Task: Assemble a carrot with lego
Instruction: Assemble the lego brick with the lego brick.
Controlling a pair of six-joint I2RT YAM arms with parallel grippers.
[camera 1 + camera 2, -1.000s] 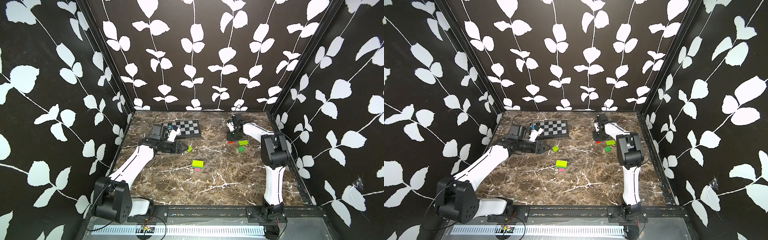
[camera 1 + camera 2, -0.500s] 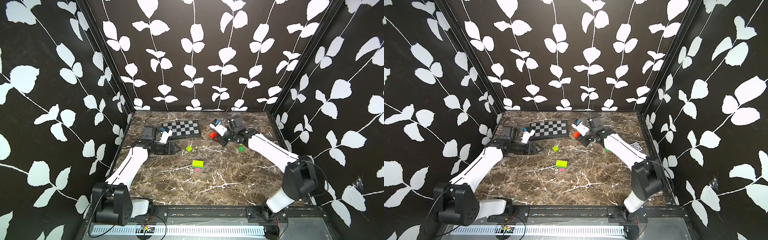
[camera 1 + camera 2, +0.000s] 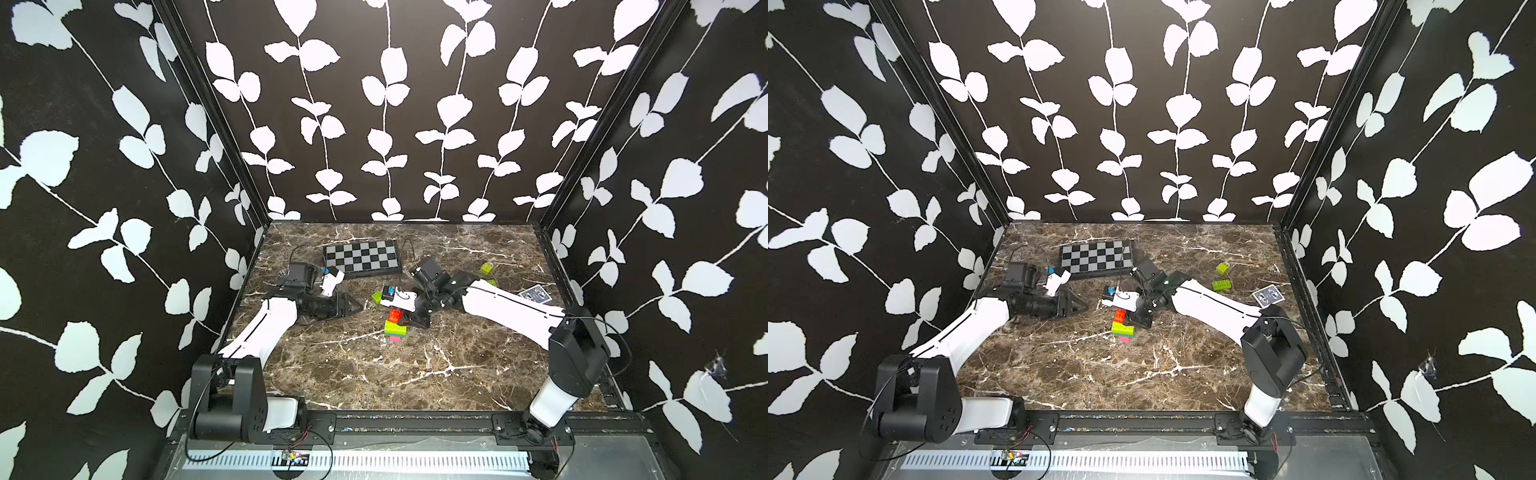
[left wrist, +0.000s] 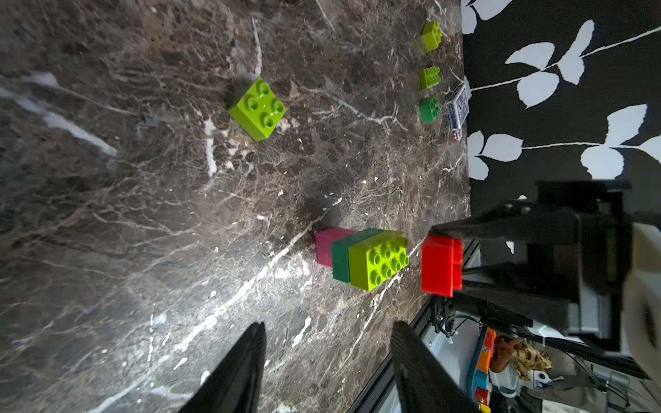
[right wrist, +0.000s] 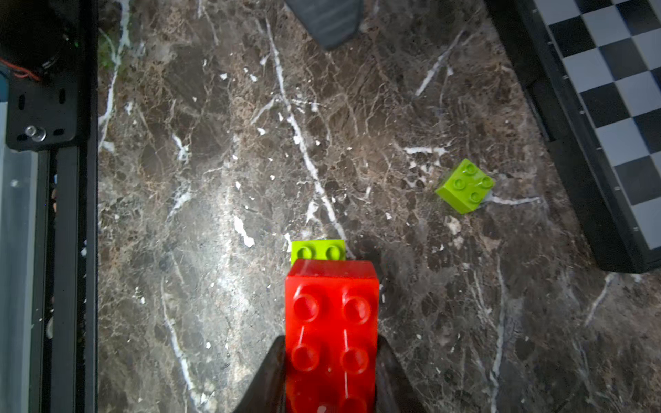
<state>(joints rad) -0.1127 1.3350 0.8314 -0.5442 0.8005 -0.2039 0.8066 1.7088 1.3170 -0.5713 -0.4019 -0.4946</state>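
My right gripper (image 5: 331, 343) is shut on a red lego brick (image 5: 331, 321), studs facing the wrist camera. It holds the brick (image 3: 395, 316) just above and slightly behind the carrot stack (image 3: 395, 330), which has a lime brick on dark green on pink (image 4: 372, 259). The lime top (image 5: 318, 250) peeks out past the red brick. My left gripper (image 4: 327, 323) is open and empty, low over the marble to the left (image 3: 355, 307). A loose lime 2x2 brick (image 3: 376, 296) lies between the two grippers.
A chequered board (image 3: 360, 257) lies at the back centre. Two lime bricks (image 3: 1223, 269) (image 3: 1221, 285), a green one (image 4: 428, 110) and a card deck (image 3: 1268, 296) lie at the back right. Black leaf-patterned walls enclose three sides.
My right arm has lifted the red brick at the back right and swung it to the middle, over the stack. My left gripper has drawn back from the small lime brick.
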